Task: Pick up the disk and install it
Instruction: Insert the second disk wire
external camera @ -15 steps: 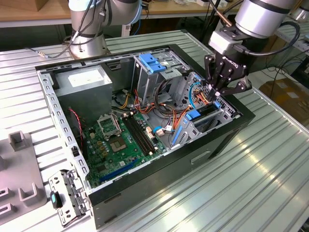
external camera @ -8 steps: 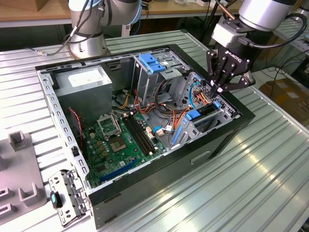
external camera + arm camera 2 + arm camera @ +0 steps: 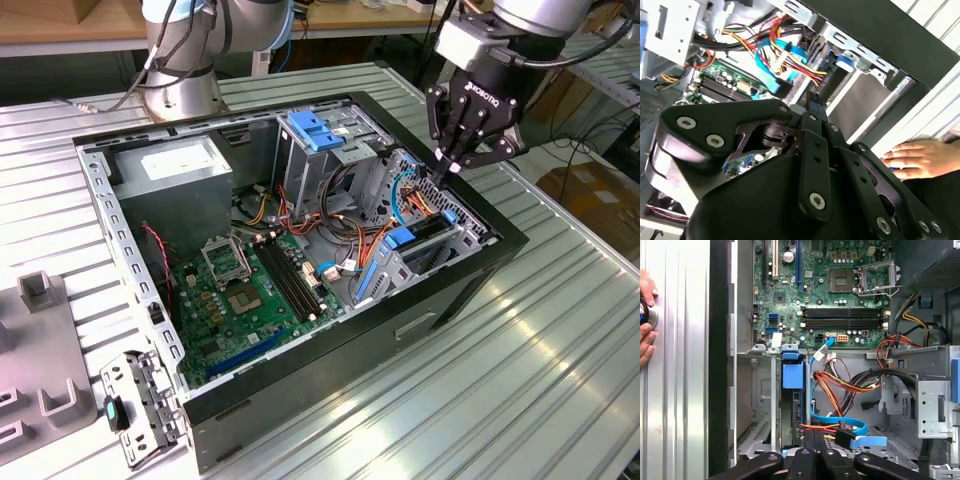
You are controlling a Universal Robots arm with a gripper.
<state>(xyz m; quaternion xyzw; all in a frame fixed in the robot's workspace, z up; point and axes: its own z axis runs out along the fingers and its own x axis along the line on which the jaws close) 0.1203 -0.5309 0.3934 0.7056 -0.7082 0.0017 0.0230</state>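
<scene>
Open PC case [image 3: 300, 250] is laid on the ribbed worktop [image 3: 560, 340]. Disk [image 3: 425, 232] w/ blue bracket is seated edge-on in the drive bay at the case's front corner. Gripper [image 3: 447, 165] is positioned just above it; jaws are shut. A hand [image 3: 920, 157] is rested beside the case.

The gripper's own black body [image 3: 805, 190] is hiding its fingertips; the picture's edge is cutting off a person's hand [image 3: 646, 320].
</scene>
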